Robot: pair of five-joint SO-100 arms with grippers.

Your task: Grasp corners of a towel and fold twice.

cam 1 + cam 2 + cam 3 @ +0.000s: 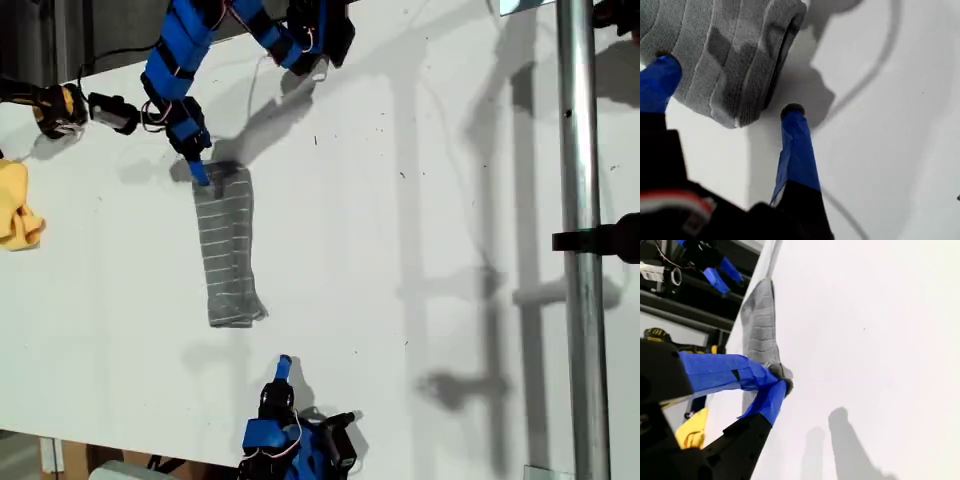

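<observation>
The towel [228, 245] lies on the white table [400, 250], a bit left of the middle in the exterior view. It is folded into 1 long thin strip that runs from far to near. The white stripes go across it. The near end looks a bit rumpled.

My first hand [200, 172] comes down from the far side of the table in the exterior view and sits at the far end of the strip. In the first wrist view this hand [727, 85] is wide apart. The folded end of the towel [725, 50] is between its 2 blue fingers. 1 finger [797, 145] has its tip above the bare table just beside the fold. The other is at the other side of the fold, but I can't tell if it touches the cloth.

My second hand [284, 362] is at the near side of the table in the exterior view, apart from the towel's near end and a bit to the right of it. In the second wrist view its [782, 385] 2 blue tips are pinched together. The towel [760, 325] stretches away past them. There is a bit of grey right at the tips, but it is not cloth in the pinch.

A small yellow cloth [18, 205] sits bunched up at the left edge of the exterior view, well apart from the towel. A metal pole [580, 250] runs from far to near on the right in that view.
</observation>
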